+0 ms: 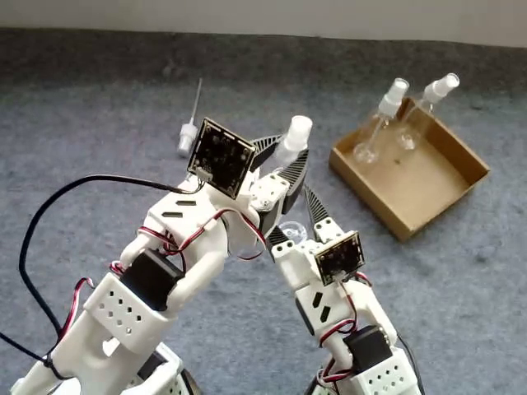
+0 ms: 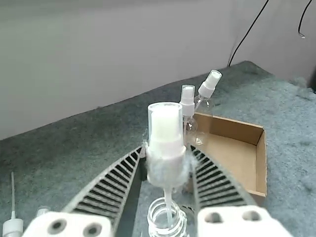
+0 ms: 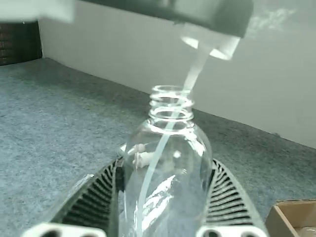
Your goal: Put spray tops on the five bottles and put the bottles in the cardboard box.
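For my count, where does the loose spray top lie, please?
The loose spray top lies on the carpet, upper left in the high view, beyond the left arm.

In the high view's centre, the arms [image 1: 206,247] hide most of the bottle [image 1: 292,233]. The left wrist view's edge cuts off a loose spray top [image 2: 12,228].

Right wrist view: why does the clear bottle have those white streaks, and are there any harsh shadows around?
Right wrist view: the clear bottle carries white glints on its curved glass, likely reflected room light; one pale streak is the tube of the spray top running down inside it. High view: no hard-edged shadow lies beside the cardboard box, so the lighting looks soft and diffuse.
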{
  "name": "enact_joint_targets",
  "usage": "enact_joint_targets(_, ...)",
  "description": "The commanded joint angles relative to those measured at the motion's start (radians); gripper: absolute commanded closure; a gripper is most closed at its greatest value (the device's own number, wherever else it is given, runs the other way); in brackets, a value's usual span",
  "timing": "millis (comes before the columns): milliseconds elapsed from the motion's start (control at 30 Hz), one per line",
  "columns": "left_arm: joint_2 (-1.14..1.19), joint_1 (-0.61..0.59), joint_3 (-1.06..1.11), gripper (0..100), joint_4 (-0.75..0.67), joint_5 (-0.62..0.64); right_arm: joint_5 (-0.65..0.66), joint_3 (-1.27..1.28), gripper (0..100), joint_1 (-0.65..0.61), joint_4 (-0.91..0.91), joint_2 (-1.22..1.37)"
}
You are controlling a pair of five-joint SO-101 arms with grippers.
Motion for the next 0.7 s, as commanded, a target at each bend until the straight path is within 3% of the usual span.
enact_joint_targets(0,0.002,0.027,-0.004,99,-0.014,0.012,-0.009,0.114,91.8,-0.013,0.001,-0.019)
enact_joint_targets(167,-0.036,0.028,0.028,99,0.051,0.012,-0.009,0.114,91.8,-0.012,0.001,-0.019)
enact_joint_targets(400,-0.249,0.028,0.185,99,0.051,0.012,-0.087,0.114,91.8,-0.012,0.004,-0.018)
enact_joint_targets(667,-0.291,0.022,0.245,99,0.051,0.012,-0.086,0.094,91.8,-0.012,0.077,-0.019)
